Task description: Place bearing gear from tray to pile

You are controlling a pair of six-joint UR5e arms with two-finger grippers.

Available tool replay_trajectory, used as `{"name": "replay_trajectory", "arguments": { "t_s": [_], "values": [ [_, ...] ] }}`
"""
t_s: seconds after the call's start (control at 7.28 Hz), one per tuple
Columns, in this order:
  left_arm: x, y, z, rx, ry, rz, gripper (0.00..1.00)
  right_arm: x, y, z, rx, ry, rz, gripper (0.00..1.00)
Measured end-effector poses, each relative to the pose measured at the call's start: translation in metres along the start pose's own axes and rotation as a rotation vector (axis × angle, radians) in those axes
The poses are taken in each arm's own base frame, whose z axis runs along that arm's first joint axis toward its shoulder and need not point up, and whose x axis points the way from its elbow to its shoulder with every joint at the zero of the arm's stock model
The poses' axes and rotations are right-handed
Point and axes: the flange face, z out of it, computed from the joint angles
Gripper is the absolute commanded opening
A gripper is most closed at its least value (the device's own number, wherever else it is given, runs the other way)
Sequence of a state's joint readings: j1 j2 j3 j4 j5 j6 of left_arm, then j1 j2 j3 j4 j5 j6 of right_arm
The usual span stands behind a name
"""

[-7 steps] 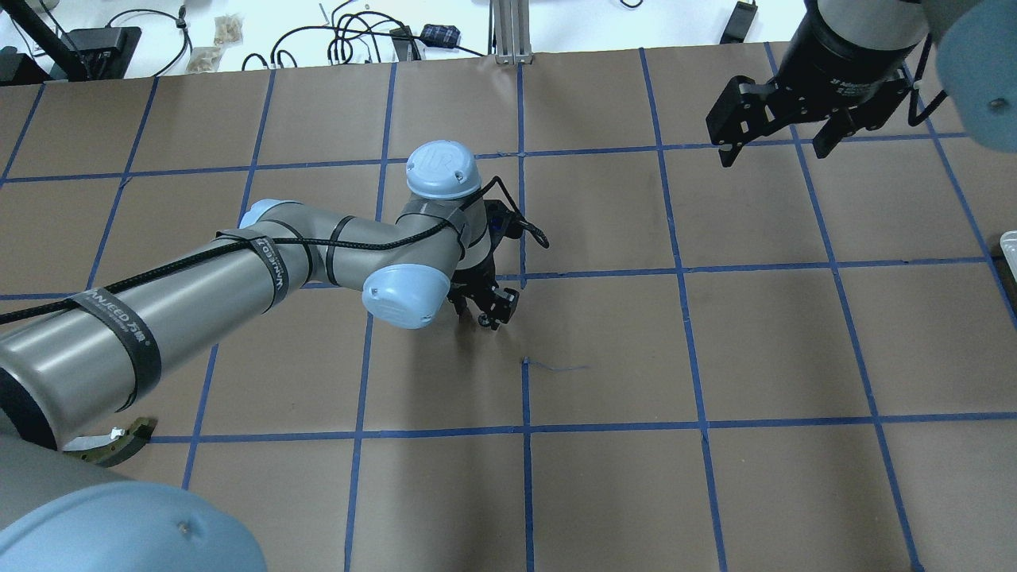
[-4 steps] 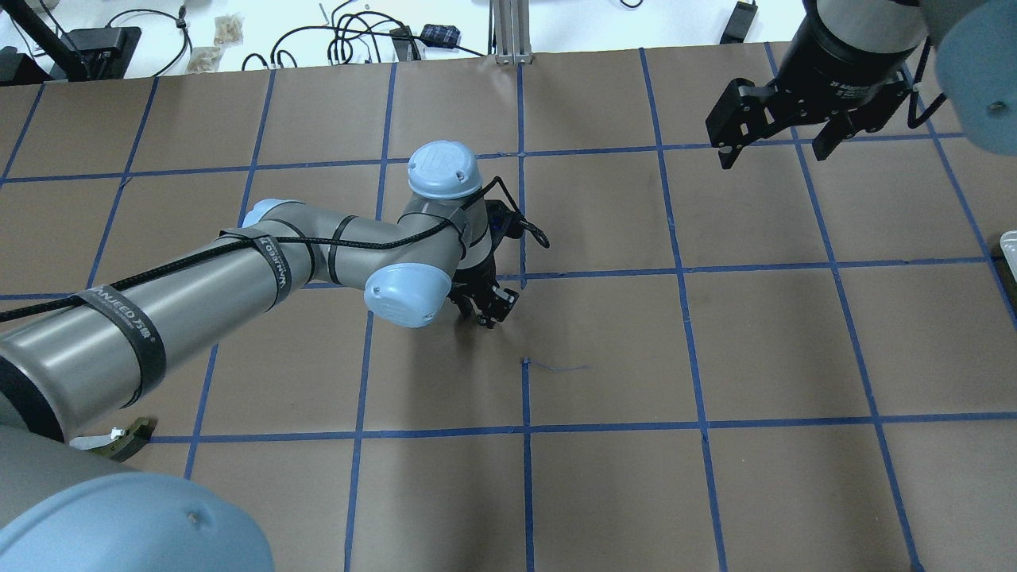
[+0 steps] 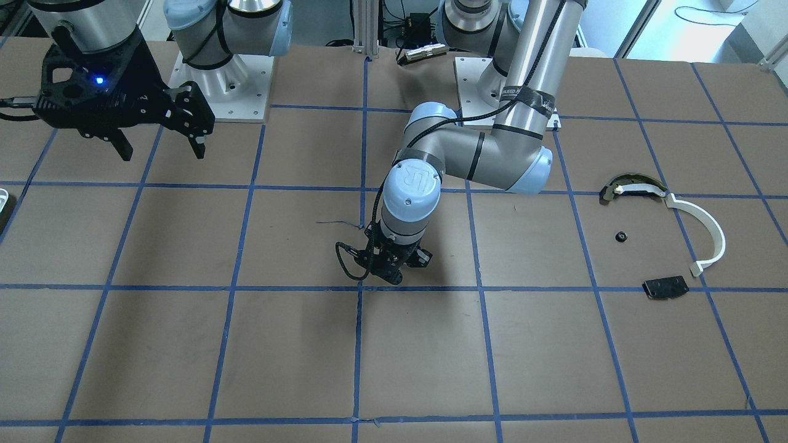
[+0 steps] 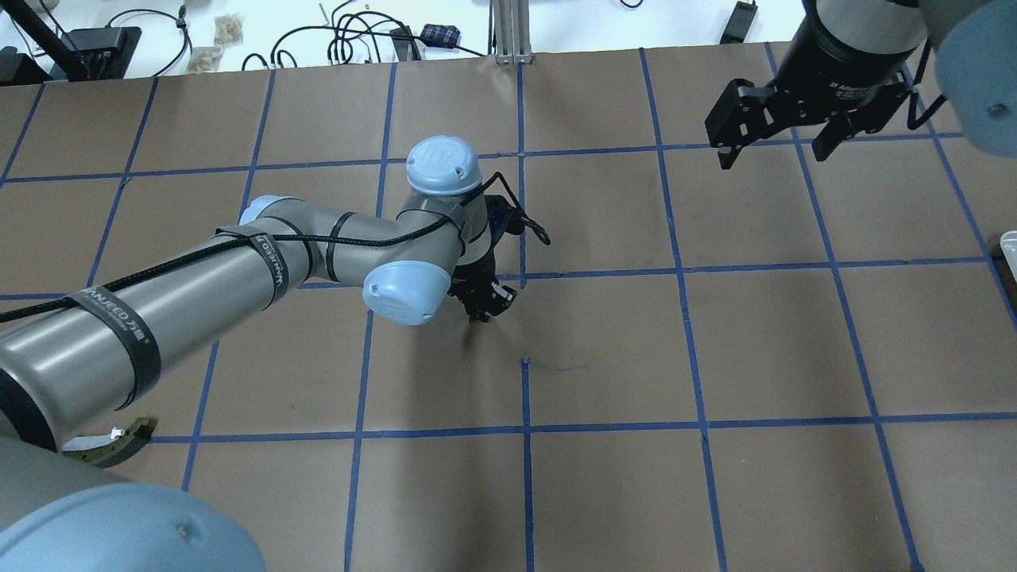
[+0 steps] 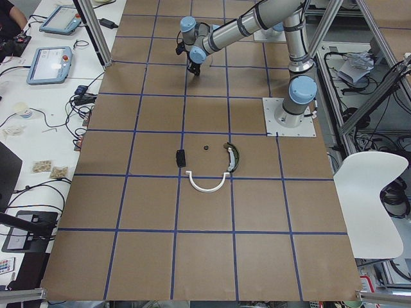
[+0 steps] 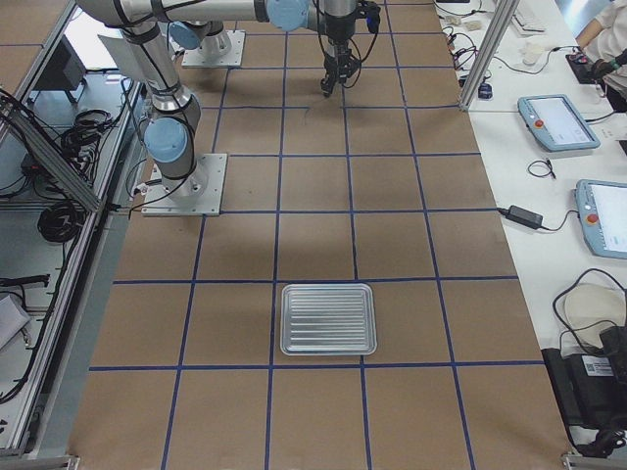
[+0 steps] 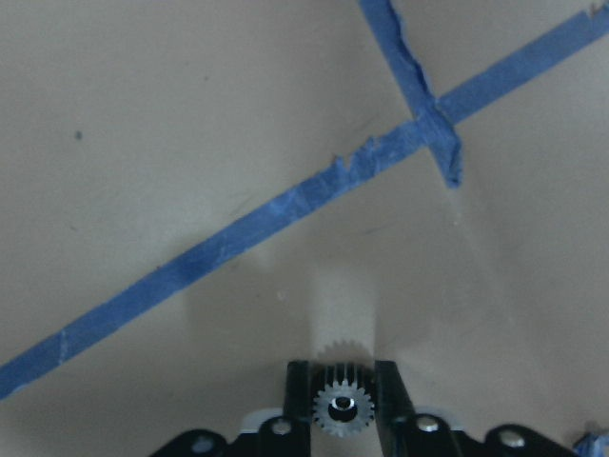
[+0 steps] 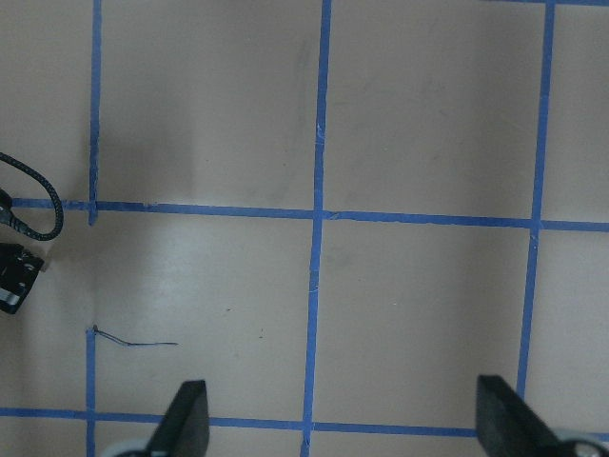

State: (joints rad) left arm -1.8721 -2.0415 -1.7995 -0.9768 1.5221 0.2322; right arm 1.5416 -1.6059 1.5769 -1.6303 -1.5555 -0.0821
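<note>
tray [image 4: 1011, 245] cropped (overhead), pile [image 4: 125, 443] mostly hidden

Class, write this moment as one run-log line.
left hand: shut on gear | right hand: open, empty | pile: gear not yet delivered

grey arms [image 4: 159, 318], pale-blue joint caps, black end effectors

The wide table [image 4: 604, 492] was covered with brown paper, and blue tape lines [image 4: 527, 492] were stuck on it in squares. A white plastic chair [image 5: 369, 186] was set beside it. Grey-blue flat screens [image 6: 558, 122] and black cables [image 4: 349, 36] were laid on white benches [image 6: 505, 147].
</note>
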Motion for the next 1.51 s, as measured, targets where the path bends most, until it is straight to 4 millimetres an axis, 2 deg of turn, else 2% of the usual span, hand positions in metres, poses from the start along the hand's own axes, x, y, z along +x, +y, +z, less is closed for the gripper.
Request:
{"name": "replay_trajectory", "arguments": {
  "t_s": [0.14,0.27,0.41,0.55,0.69,0.82,0.96,1.1,1.24,1.37,1.51],
  "values": [
    [-0.008,-0.003,-0.012,0.005,-0.015,-0.008,0.0,0.0,0.0,0.0,-0.001,0.0,0.001,1.0],
    [-0.032,-0.007,-0.032,-0.002,-0.032,-0.045,0.0,0.0,0.0,0.0,-0.001,0.001,0.001,1.0],
    [-0.082,-0.007,-0.063,-0.012,-0.042,-0.14,0.0,0.0,0.0,0.0,0.0,0.004,-0.001,1.0],
    [-0.152,0.008,-0.093,-0.018,-0.049,-0.271,0.0,0.001,0.0,-0.001,0.001,0.01,-0.004,1.0],
    [-0.23,0.039,-0.114,-0.02,-0.046,-0.411,0.0,0.001,0.001,-0.001,0.002,0.012,-0.006,1.0],
    [-0.3,0.08,-0.122,-0.023,-0.033,-0.536,0.0,0.001,0.0,-0.001,0.002,0.012,-0.006,1.0],
    [-0.359,0.125,-0.122,-0.032,-0.012,-0.617,0.0,0.001,0.0,-0.001,0.001,0.013,-0.007,1.0],
    [-0.402,0.166,-0.116,-0.043,0.008,-0.658,0.0,0.001,0.001,-0.001,0.001,0.016,-0.008,1.0],
    [-0.431,0.204,-0.105,-0.061,0.037,-0.687,0.0,0.001,0.001,-0.001,0.0,0.024,-0.011,1.0],
    [-0.45,0.239,-0.087,-0.084,0.078,-0.696,0.0,0.002,0.001,-0.001,0.0,0.03,-0.012,1.0],
    [-0.458,0.268,-0.067,-0.105,0.12,-0.693,0.0,0.002,0.001,-0.001,0.0,0.032,-0.012,1.0]
  ]
}}
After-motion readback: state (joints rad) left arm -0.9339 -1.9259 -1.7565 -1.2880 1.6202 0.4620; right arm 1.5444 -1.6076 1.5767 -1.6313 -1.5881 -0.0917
